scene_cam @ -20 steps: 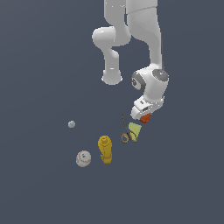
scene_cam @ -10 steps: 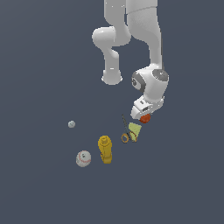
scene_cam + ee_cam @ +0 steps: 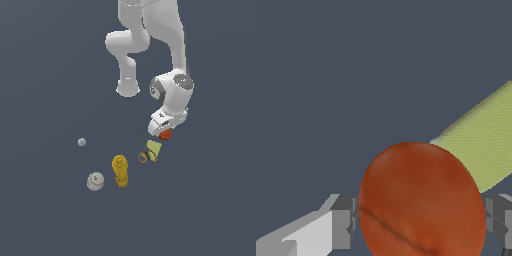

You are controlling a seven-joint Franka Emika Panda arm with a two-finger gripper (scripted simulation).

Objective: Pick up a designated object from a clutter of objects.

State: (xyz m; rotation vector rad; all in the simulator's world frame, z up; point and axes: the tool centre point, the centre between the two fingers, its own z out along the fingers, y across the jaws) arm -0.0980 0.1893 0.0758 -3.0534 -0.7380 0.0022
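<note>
In the exterior view the white arm (image 3: pixel 167 55) bent down over a dark floor (image 3: pixel 45 75); its gripper (image 3: pixel 163 131) sat low over the orange ball (image 3: pixel 164 133), of which only a small red-orange patch showed under the hand, so the fingers could not be told apart there. Just beside the ball, toward the view's left and lower, lay the yellow-green wedge (image 3: pixel 154 149), with a thin dark stick (image 3: pixel 143 141) and a tan ring (image 3: pixel 143 158) near it; the yellow bottle (image 3: pixel 120 170) lay further left, lumpy and matte; the white baseball (image 3: pixel 95 181) with red stitching sat beside the bottle; a tiny pale ball (image 3: pixel 82 142) lay well apart from the rest.

The wrist view showed what the exterior one hid: the orange ball (image 3: pixel 421 202) filled the space between the two grey fingers (image 3: pixel 343 220), one at each side, touching or all but touching its skin, so the hand was pinching the ball. Its surface was mottled orange-red with a dark crease across it, round and slightly rough. Behind it ran the wedge (image 3: pixel 481 140), flat-faced, grainy and pale green; the other clutter was out of this view.
</note>
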